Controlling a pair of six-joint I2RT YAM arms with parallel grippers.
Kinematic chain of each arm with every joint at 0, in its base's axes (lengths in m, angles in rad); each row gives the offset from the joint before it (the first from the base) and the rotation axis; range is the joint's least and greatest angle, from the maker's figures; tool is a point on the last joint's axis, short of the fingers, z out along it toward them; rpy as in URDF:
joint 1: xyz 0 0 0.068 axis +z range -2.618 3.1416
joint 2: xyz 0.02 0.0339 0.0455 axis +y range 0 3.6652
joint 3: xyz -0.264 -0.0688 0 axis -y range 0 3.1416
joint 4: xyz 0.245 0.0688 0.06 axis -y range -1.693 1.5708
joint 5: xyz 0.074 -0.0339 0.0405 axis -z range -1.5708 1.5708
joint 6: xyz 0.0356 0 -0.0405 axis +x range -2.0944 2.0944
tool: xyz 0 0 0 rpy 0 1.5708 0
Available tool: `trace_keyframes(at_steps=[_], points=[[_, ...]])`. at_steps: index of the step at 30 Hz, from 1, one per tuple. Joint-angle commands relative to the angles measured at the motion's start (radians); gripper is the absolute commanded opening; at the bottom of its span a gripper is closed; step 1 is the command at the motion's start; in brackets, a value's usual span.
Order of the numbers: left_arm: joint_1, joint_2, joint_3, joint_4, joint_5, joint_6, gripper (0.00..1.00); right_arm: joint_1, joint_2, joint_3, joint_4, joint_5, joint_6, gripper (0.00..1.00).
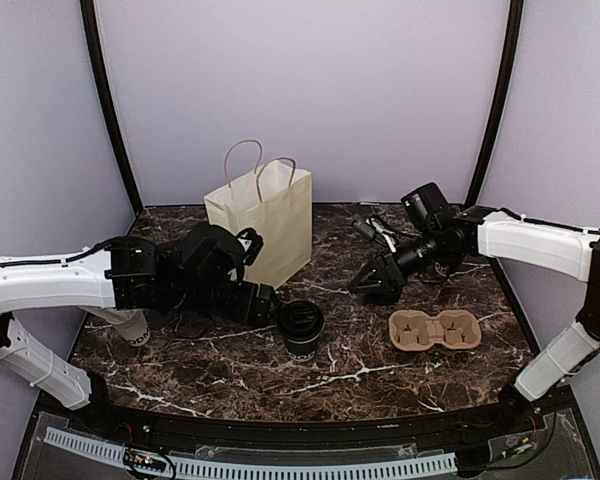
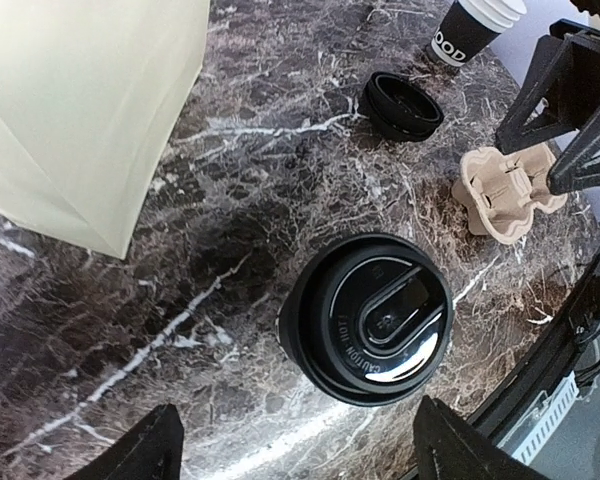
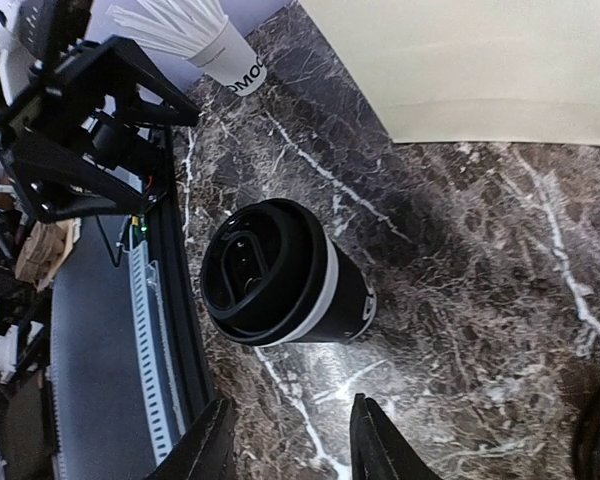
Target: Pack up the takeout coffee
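Paper coffee cup with round black plastic lid point(image 1: 302, 328) is stood upright near the front edge of the tabletop point(image 1: 230, 372), mid-width — directly ahead of the left claw point(image 2: 298, 418), spread wide and empty, the nearer one. The right claw point(image 3: 292, 405), half open, nothing held, is farther off. The tan moulded-pulp two-hole tray point(image 1: 435, 330) is found toward the right edge.

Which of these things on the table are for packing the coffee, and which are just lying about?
For the job:
lidded coffee cup
pulp tray
loose black lid
second cup, beyond that lid
handled paper bag

Lying about, as far as I can tell:
cup of wrapped sticks
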Motion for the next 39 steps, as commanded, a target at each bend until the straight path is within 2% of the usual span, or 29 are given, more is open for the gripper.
trace_keyframes(at_steps=[1, 4, 16, 32, 39], points=[[0.001, -0.040, -0.109, 0.215, 0.066, -0.226, 0.83, 0.038, 0.079, 0.046, -0.031, -0.088, 0.085, 0.42], [0.001, -0.036, -0.147, 0.275, 0.075, -0.256, 0.84, 0.060, 0.135, 0.065, -0.029, -0.126, 0.094, 0.42], [0.021, 0.039, -0.154, 0.344, 0.090, -0.307, 0.84, 0.094, 0.241, 0.113, 0.004, -0.198, 0.145, 0.41], [0.040, 0.137, -0.175, 0.448, 0.203, -0.308, 0.70, 0.107, 0.326, 0.127, 0.040, -0.257, 0.176, 0.37], [0.042, 0.176, -0.176, 0.486, 0.242, -0.309, 0.66, 0.108, 0.354, 0.125, 0.059, -0.268, 0.201, 0.32]])
